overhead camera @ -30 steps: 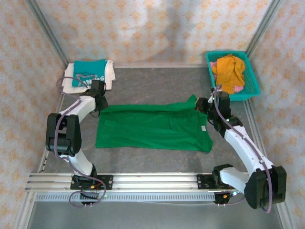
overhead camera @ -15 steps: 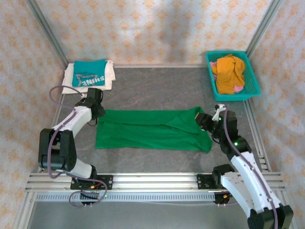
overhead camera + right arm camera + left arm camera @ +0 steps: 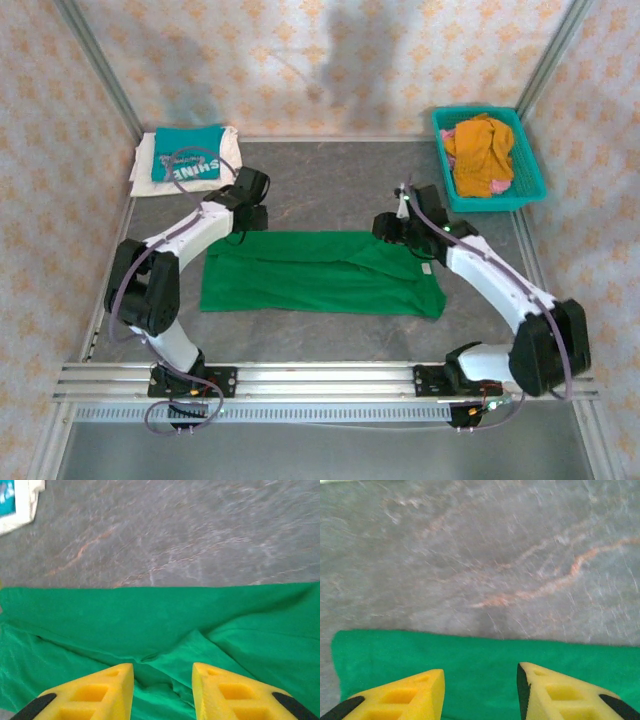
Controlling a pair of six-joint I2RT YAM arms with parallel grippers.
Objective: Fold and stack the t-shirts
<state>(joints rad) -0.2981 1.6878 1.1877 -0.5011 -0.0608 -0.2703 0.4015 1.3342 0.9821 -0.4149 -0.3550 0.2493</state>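
Green t-shirt (image 3: 320,272) flat at centre; teal basket (image 3: 495,203), perhaps of orange cloths (image 3: 480,150), far right.

A robot test cell: patterned panel walls (image 3: 330,60) on metal posts (image 3: 100,70) enclose a grey tabletop (image 3: 330,185) fronted by an aluminium mounting rail (image 3: 320,380).
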